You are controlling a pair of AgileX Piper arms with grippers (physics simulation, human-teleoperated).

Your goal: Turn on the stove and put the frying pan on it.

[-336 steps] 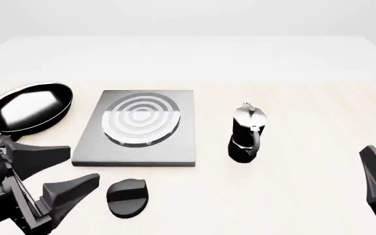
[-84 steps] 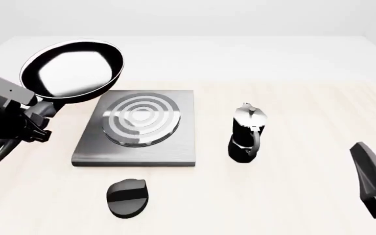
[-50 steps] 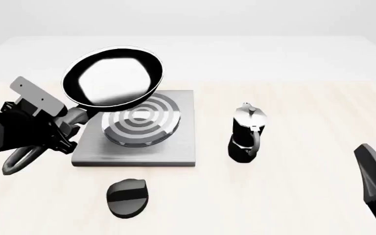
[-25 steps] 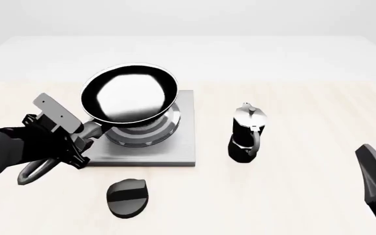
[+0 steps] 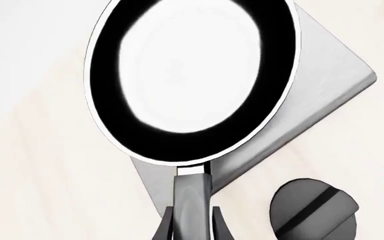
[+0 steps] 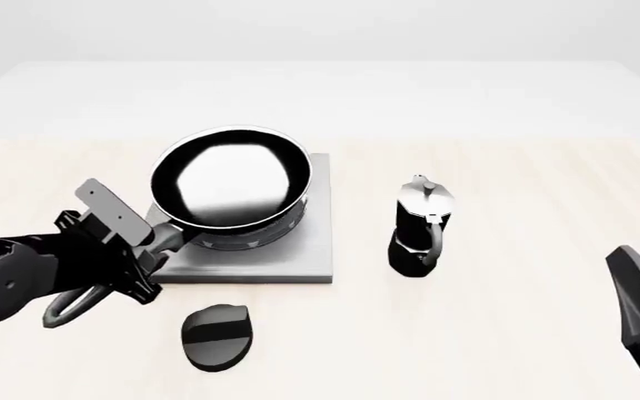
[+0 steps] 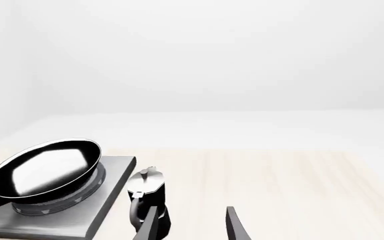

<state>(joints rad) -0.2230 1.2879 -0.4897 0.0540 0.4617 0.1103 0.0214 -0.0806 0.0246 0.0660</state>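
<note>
The frying pan (image 6: 231,179) is glossy black with a thin silver rim. It hangs low over the burner rings of the grey stove (image 6: 311,243), slightly tilted; I cannot tell if it touches. My left gripper (image 6: 147,246) is shut on the pan's dark grey handle (image 5: 192,202), whose loop sticks out behind it. The left wrist view shows the pan (image 5: 192,75) covering most of the stove (image 5: 322,95). The black oval knob (image 6: 217,335) lies in front of the stove, apart from both grippers. My right gripper (image 7: 190,227) is open and empty at the near right.
A black-and-silver moka pot (image 6: 420,227) stands upright to the right of the stove, between it and my right arm. It also shows in the right wrist view (image 7: 145,197). The pale wooden table (image 6: 520,183) stretches back to a white far edge.
My left gripper has carried the pan from the table's left, up and rightward, then lowered it over the burner. In the last half second it sank slightly. The right arm has barely moved.
</note>
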